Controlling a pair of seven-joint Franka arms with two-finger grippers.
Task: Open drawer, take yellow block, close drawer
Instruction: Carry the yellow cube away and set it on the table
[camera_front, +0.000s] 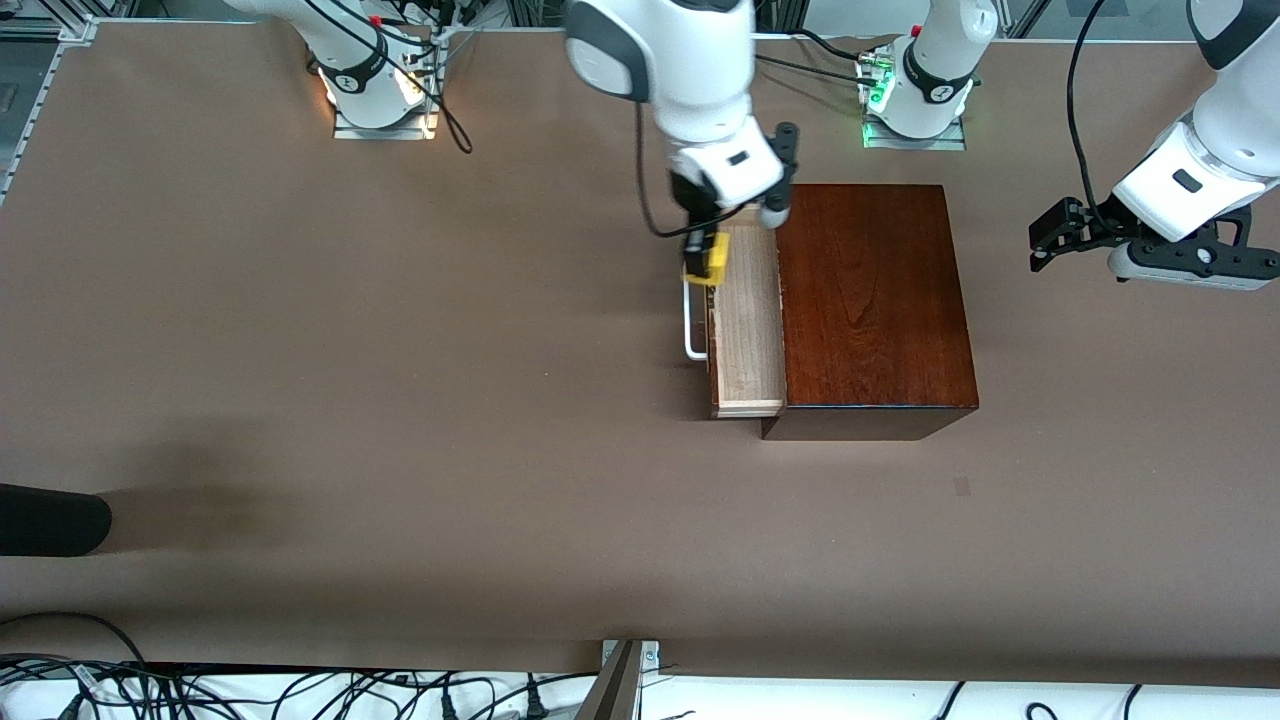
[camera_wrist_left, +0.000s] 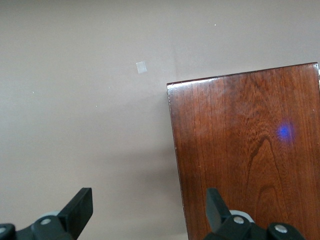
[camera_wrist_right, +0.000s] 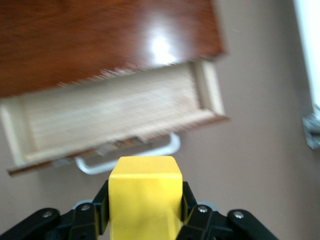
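Right claw (camera_front: 706, 252) clenched on the yellow block (camera_front: 708, 258), over the open drawer (camera_front: 746, 320) front edge, handle (camera_front: 690, 320) just below; left claw (camera_front: 1050, 235) released, waiting over the desk (camera_front: 400, 400).

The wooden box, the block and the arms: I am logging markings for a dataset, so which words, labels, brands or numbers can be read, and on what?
None can be read.
wooden box: bare wood grain.
yellow block: plain faces.
arm bases: small round marks, too small to read.

The drawer (camera_front: 748, 320) stands open, its tray bare (the handle (camera_front: 690, 325) juts toward the right arm's end); the box (camera_front: 872, 295) blocks the tray's inner edge.
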